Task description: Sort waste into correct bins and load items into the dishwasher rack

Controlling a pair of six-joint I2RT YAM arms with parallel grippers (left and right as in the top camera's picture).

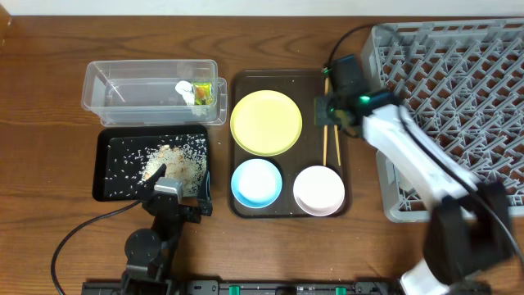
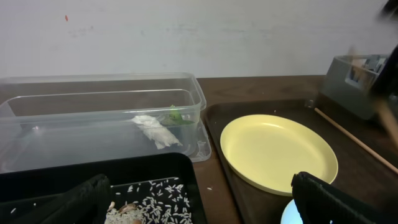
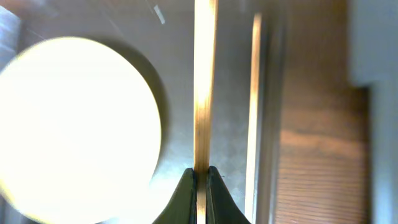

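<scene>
My right gripper (image 3: pixel 204 175) is shut on one wooden chopstick (image 3: pixel 204 106); the other chopstick (image 3: pixel 255 93) lies just to its right on the brown tray (image 1: pixel 288 211). From overhead, this gripper (image 1: pixel 327 121) sits between the yellow plate (image 1: pixel 265 121) and the grey dishwasher rack (image 1: pixel 458 90). A blue bowl (image 1: pixel 256 182) and a white bowl (image 1: pixel 318 189) sit on the same tray. My left gripper (image 2: pixel 205 208) is open over the black tray's (image 1: pixel 110 192) near edge, where rice (image 1: pixel 176 160) is scattered. The clear tub (image 1: pixel 123 82) holds the green wrapper (image 2: pixel 177 116) and a white scrap (image 2: pixel 155 127).
The rack fills the right side, its near corner close beside the brown tray. Tub, black tray and brown tray stand close together. My right arm (image 1: pixel 409 156) stretches across the rack's left edge. Bare wooden table (image 1: pixel 41 164) lies at the far left.
</scene>
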